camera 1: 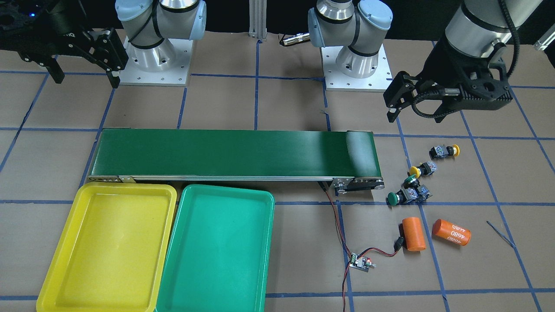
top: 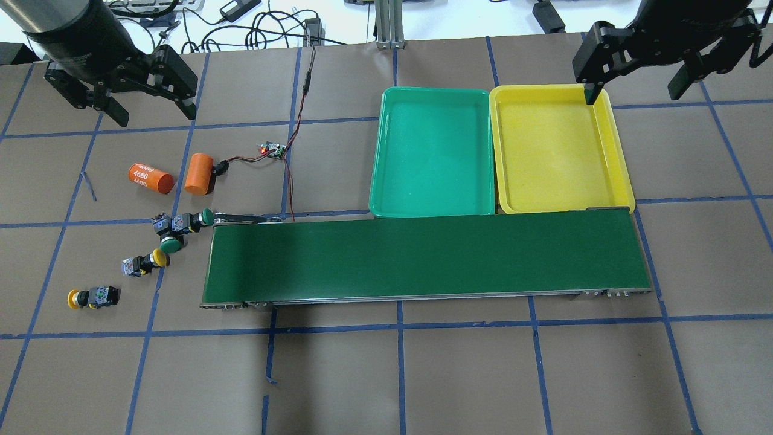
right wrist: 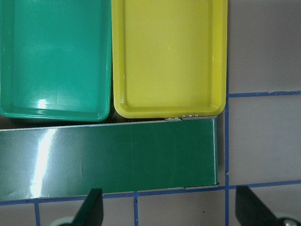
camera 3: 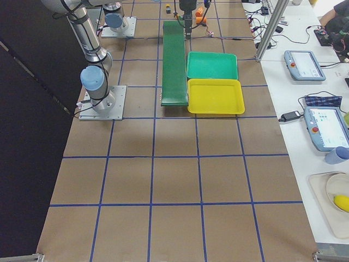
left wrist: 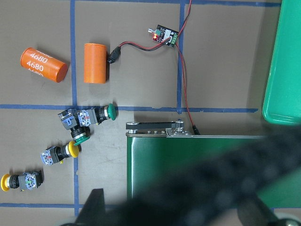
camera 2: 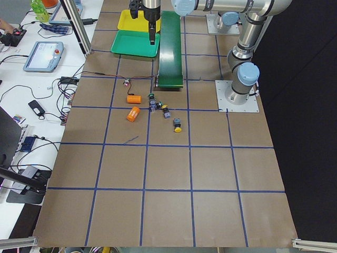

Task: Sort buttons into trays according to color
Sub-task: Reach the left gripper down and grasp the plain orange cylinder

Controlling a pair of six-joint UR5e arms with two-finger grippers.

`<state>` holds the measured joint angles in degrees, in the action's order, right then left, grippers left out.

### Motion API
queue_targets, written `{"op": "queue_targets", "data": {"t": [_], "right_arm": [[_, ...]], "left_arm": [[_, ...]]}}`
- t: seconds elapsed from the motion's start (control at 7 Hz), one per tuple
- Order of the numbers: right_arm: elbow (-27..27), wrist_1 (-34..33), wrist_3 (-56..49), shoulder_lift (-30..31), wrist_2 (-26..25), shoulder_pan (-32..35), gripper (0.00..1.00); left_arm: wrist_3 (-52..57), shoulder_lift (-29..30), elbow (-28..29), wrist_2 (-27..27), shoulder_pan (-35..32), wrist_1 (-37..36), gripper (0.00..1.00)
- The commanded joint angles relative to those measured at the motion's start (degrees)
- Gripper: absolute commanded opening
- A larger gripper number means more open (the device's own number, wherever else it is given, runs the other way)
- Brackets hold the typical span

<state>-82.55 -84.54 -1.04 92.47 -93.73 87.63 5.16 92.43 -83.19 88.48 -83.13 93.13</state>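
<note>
Sorting stage: unstarted; yellow tray [top: 622,181] and teal tray [top: 377,181] hold nothing.
Buttons [top: 145,263]: four, on the surface off the conveyor belt's [top: 423,260] left end, probably so it ferries them across.
Left hand [top: 154,109]: spread wide, empty, beyond that end.
Right hand [top: 633,90]: spread wide, empty, over the yellow tray beside the belt's other end.

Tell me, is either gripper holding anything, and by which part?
Nothing is held. The left gripper and the right gripper are both open and empty.
</note>
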Motion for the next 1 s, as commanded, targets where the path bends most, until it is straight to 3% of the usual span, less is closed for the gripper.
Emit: {"op": "queue_targets", "data": {"t": [0.0, 0.71, 0.86], "right_arm": [[-0.07, 0.07, -0.71, 0.08, 0.56, 0.78, 1.00], [-0.77, 0.43, -0.10, -0.10, 2.49, 2.81, 1.00], [-0.95, 0.34, 0.16, -0.01, 2.68, 2.99, 1.00]], "left_arm": [[0.03, -0.05, -0.13, 0.12, -0.10, -0.23, 1.00], [1.51, 0.21, -0.57, 0.20, 0.42, -0.40, 1.00], [9.79, 3.86, -0.83, 0.29, 1.99, -1.62, 1.00]]}}
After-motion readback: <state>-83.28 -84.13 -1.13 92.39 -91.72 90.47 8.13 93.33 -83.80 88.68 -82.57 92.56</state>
